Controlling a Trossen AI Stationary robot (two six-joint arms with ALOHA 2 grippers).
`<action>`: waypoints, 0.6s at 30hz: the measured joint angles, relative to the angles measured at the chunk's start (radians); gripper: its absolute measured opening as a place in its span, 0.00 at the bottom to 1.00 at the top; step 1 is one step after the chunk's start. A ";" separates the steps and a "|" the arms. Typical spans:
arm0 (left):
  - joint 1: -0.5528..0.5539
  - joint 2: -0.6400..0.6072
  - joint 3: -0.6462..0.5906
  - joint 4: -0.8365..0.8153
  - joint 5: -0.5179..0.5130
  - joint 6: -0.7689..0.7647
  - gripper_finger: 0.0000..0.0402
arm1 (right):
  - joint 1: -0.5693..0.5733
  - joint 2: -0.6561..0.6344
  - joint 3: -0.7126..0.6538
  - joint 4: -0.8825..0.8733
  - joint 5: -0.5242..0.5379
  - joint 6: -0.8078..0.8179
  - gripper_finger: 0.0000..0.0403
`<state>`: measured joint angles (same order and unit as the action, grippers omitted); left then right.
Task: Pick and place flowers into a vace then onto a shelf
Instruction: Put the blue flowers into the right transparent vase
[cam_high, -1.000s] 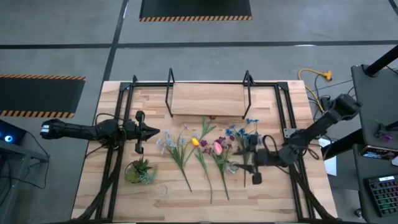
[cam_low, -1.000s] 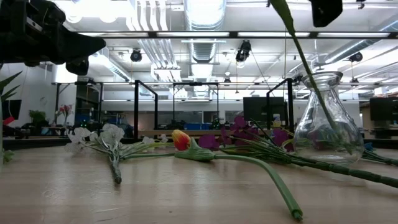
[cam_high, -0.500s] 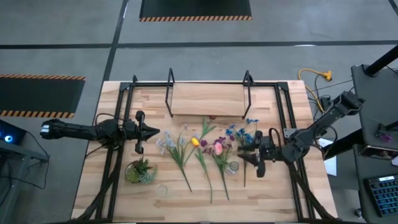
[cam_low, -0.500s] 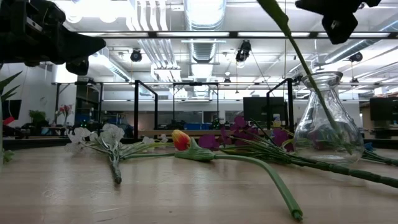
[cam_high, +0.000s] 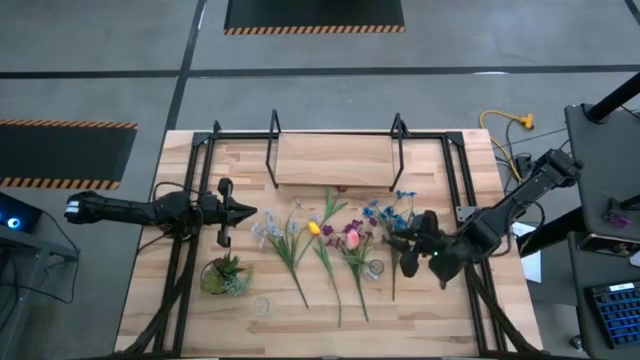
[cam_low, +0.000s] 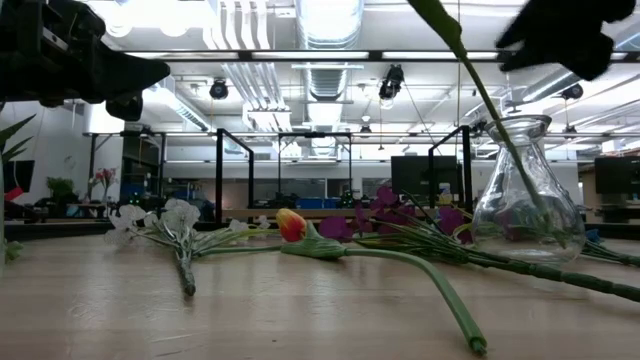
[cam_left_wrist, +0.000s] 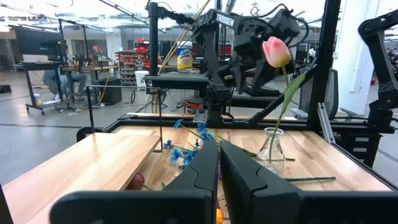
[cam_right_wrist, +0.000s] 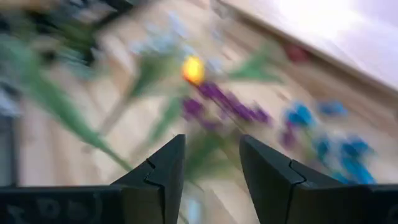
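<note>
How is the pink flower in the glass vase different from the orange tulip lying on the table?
The pink-headed flower stands upright with its stem in the small clear glass vase; the orange-red tulip lies flat on the wooden tabletop. The pink one is raised high, while the orange one is down among other loose flowers. Both have long thin green stems.

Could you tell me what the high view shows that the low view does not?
Only the high view shows the shelf, the potted plant and the blue flowers clearly. Only the low view shows the vase clearly, upright with one green stem in it. Both show the white flowers, the yellow tulip and the purple flowers lying on the table.
</note>
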<state>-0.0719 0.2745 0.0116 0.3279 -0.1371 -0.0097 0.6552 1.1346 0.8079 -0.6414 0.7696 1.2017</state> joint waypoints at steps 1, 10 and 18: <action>0.000 0.000 0.000 0.000 0.000 0.000 0.00 | 0.000 0.022 0.025 -0.074 -0.024 0.066 0.36; 0.000 0.000 0.000 0.000 0.000 0.000 0.00 | 0.002 0.239 0.108 -0.275 -0.300 0.279 0.47; 0.000 0.000 0.000 -0.002 0.000 0.000 0.00 | 0.001 0.348 0.122 -0.348 -0.298 0.418 0.65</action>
<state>-0.0719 0.2745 0.0116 0.3256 -0.1372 -0.0097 0.6563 1.4824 0.9302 -0.9898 0.4713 1.6202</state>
